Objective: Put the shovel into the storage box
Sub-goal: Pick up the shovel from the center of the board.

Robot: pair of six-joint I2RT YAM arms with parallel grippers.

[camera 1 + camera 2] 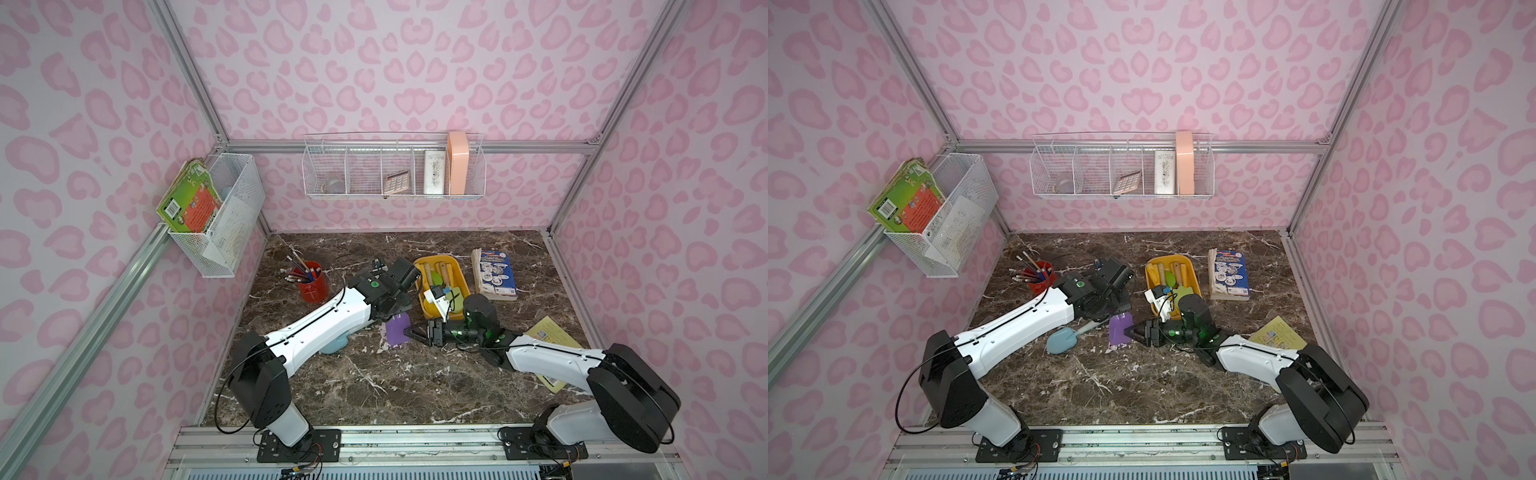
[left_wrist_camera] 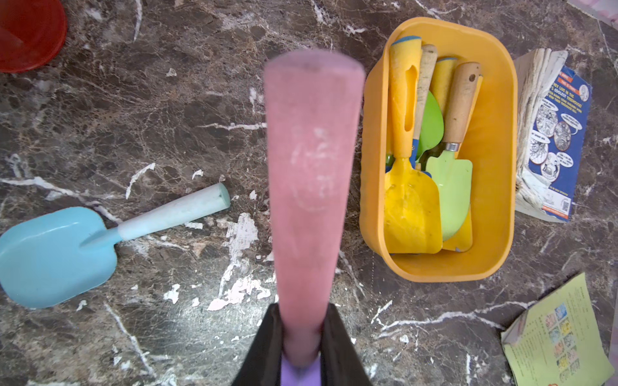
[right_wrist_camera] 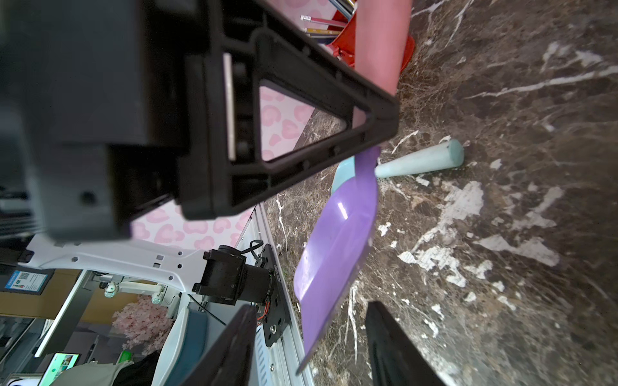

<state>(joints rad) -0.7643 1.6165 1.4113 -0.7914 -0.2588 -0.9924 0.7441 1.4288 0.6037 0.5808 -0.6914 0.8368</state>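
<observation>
The purple shovel (image 2: pixel 311 167) is gripped by the left gripper (image 2: pixel 301 337), whose black fingers (image 2: pixel 337 344) are closed on the narrow end of its pink handle, just where the purple blade begins. The handle is seen running out to one side of the fingers, and the blade (image 3: pixel 337 240) is carried on the other side, tilted over the marble table (image 2: pixel 167 117); whether its tip touches the surface cannot be told. The right gripper (image 3: pixel 309 305) is held at the far end of that blade with its jaws apart, one finger on each side of the thin edge, and no contact with it can be made out. In both top views the blade (image 1: pixel 397 330) (image 1: pixel 1120 330) is found just beside the near corner of the storage box (image 1: pixel 462 275) (image 1: pixel 1194 274), outside it. The yellow-orange box (image 2: pixel 501 167) is already occupied by a yellow shovel (image 2: pixel 408 207) and a green shovel (image 2: pixel 451 194) with a wooden handle. A light blue shovel (image 2: pixel 57 257) is laid flat on the table on the side of the held shovel away from the box. A red pencil cup (image 1: pixel 311 284) is set farther back, a blue book (image 1: pixel 496 274) just beyond the box, and a yellow booklet (image 1: pixel 548 336) under the right arm.
</observation>
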